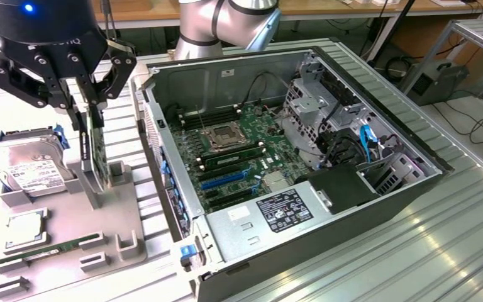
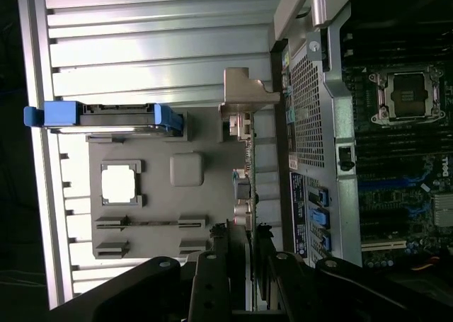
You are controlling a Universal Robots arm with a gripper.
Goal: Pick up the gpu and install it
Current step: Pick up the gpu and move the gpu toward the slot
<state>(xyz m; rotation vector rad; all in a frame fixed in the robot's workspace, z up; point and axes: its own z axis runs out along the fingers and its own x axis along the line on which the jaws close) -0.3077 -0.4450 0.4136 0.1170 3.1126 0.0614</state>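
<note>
Sitting wide open, the PC case (image 1: 326, 189) hogs the exterior view, with the grey parts tray (image 1: 128, 220) at its 9 o'clock.
Over that tray the gripper (image 1: 88, 118) has its jaws pulled in tight, clamped on the top edge of the gpu (image 1: 91, 160). The card's standing upright on edge, bottom seated in a tray slot. The hard drive (image 1: 23, 167) is just beside, at the gpu's 9 o'clock.

Gripper (image 1: 88, 118) clamped on upright gpu (image 1: 95, 165), at grey holder tray (image 1: 128, 221), open computer case (image 1: 409, 185) on the exterior view's right.
</note>
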